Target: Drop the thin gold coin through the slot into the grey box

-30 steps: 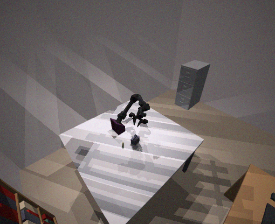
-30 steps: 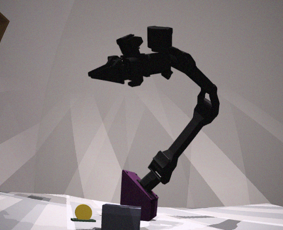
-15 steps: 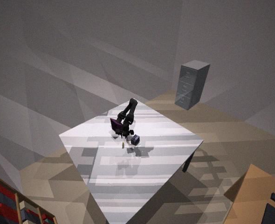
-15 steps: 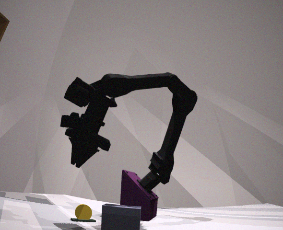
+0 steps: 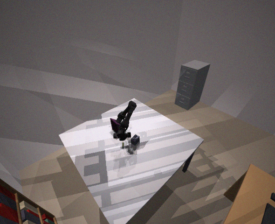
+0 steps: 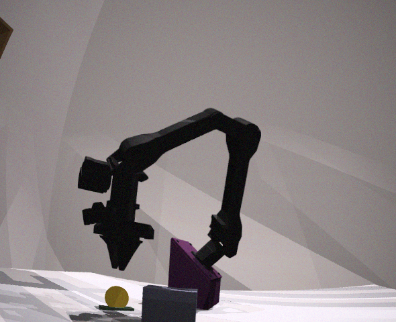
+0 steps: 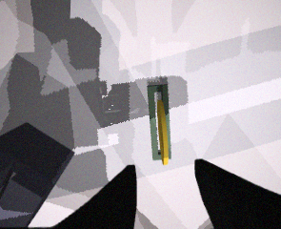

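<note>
The gold coin [image 5: 122, 144] [image 6: 116, 296] [image 7: 163, 134] stands on its edge in the dark-green holder [image 6: 121, 308] [image 7: 154, 135] on the white table [image 5: 156, 144]. The closed grey box [image 5: 134, 139] [image 6: 168, 303] stands just beside it; in the wrist view it is the dark shape [image 7: 32, 159] at the lower left. My gripper [image 5: 121, 137] [image 6: 119, 267] [image 7: 165, 169] points straight down, a short way above the coin. It is open and empty. In the wrist view the coin shows edge-on, just ahead of the gap between the fingers. The box's slot is not clear to see.
The arm's purple base [image 5: 113, 123] [image 6: 188, 274] stands right behind the box. Off the table are a grey filing cabinet [image 5: 191, 84], a bookshelf [image 5: 3, 205] and a wooden desk [image 5: 253, 192].
</note>
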`<state>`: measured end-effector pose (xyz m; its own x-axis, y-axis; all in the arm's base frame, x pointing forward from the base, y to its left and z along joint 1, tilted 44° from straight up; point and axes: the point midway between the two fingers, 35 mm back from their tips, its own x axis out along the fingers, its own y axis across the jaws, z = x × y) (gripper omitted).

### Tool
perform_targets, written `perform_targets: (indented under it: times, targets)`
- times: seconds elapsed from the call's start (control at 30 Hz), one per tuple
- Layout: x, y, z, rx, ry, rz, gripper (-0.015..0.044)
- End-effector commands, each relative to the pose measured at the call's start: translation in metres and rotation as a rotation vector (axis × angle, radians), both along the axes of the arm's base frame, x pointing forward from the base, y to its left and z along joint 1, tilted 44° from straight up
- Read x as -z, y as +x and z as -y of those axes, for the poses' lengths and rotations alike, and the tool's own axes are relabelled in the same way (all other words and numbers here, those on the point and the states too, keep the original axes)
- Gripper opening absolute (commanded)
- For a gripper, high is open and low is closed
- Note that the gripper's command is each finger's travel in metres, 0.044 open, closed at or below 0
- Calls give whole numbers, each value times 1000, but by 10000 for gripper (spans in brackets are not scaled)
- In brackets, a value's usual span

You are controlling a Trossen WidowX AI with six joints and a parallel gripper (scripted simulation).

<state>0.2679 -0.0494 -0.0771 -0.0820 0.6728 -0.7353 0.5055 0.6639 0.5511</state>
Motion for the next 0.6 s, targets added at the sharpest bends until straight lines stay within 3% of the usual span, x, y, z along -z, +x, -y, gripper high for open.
perform_targets:
  times: [0.0,0.57]
  targets:
    - [6,-3,-4,8,9,-12,161]
    - [27,-6,-22,9,9,-12,161]
